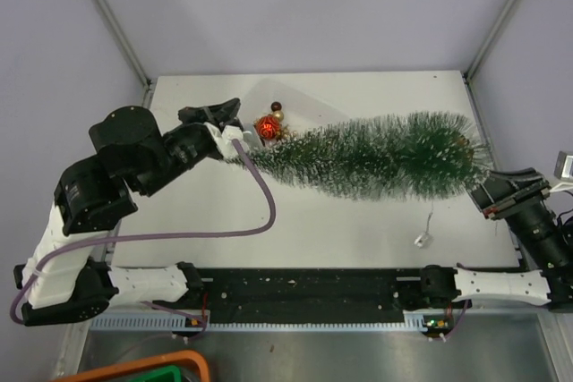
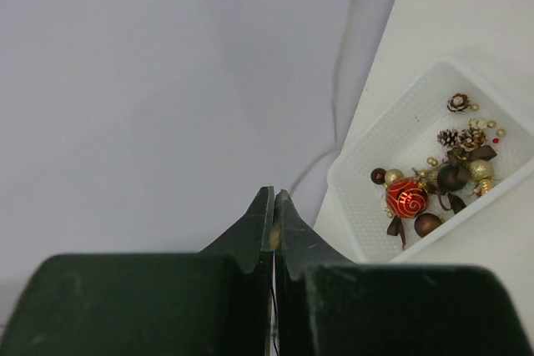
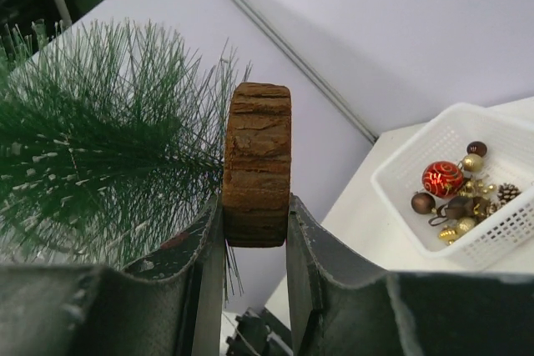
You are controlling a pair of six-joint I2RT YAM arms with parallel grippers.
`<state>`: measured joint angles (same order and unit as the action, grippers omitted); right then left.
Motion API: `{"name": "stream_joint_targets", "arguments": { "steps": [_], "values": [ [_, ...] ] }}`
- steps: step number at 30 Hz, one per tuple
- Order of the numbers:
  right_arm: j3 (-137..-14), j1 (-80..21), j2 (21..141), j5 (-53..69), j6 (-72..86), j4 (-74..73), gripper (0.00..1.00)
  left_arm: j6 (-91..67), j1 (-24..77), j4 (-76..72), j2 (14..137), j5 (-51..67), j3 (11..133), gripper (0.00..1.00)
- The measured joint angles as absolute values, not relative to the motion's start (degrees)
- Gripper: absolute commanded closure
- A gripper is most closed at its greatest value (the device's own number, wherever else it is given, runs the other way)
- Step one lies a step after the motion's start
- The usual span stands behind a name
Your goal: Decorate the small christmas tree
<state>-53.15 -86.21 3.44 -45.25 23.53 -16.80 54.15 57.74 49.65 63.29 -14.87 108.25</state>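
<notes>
Pale lilac-grey walls (image 1: pixel 313 6) close the space in on three sides, with bare aluminium posts (image 1: pixel 107 11) running up the corners. Between them sits the flat white bench (image 1: pixel 358 221), matte and plain, with a black rail (image 1: pixel 304 288) along its near edge where both arms are bolted. The slim, dark green, frost-tipped bottle-brush christmas tree (image 1: pixel 376 157) is held on its side across the far half of the bench. Its tip points left toward the tray and its wide end sits at the right. There the right claw (image 3: pixel 254 206) is clamped on the edge of the tree's round, bark-rimmed brown wooden disc base (image 3: pixel 257 174), one finger against each flat face. The left claw (image 2: pixel 273 206) hangs by the far-left corner with its jaws pressed together. A purple cable (image 1: pixel 179 237) loops from its arm across the bench. Just beside it, the shallow white perforated plastic tray (image 2: pixel 367 206) holds a heap of ornaments. Among them are a red glitter-swirled bauble (image 2: pixel 407 198), dark brown balls (image 2: pixel 427 223), small gold beads (image 2: pixel 480 170) and frosted pinecones (image 2: pixel 458 102). A tiny pale tag on a thin thread (image 1: pixel 421 240) hangs from the tree over the right front of the bench.
</notes>
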Motion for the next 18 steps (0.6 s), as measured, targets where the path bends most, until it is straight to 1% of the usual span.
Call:
{"name": "stream_joint_targets", "arguments": {
  "steps": [6, 10, 12, 16, 18],
  "values": [
    [-51.9, -88.7, 6.2, -51.2, 21.8, -6.9, 1.0, 50.9, 57.7, 51.8, 62.8, -12.1, 109.6, 1.0],
    [-51.8, -90.8, 8.1, -54.2, 21.0, -3.5, 1.0, 47.2, 57.7, 54.2, 66.9, -8.8, 120.9, 1.0],
    [-51.7, -90.9, 8.1, -55.5, 21.6, -0.9, 1.0, 46.6, 57.7, 54.0, 66.5, -7.4, 122.4, 1.0],
    [-52.1, -91.0, 8.7, -58.7, 23.3, 2.3, 1.0, 46.9, 57.7, 54.7, 61.5, -5.2, 116.0, 1.0],
    [-54.1, -91.0, 11.2, -60.4, 24.5, 1.8, 1.0, 47.6, 57.7, 55.5, 59.8, -4.1, 113.6, 1.0]
  ]
}}
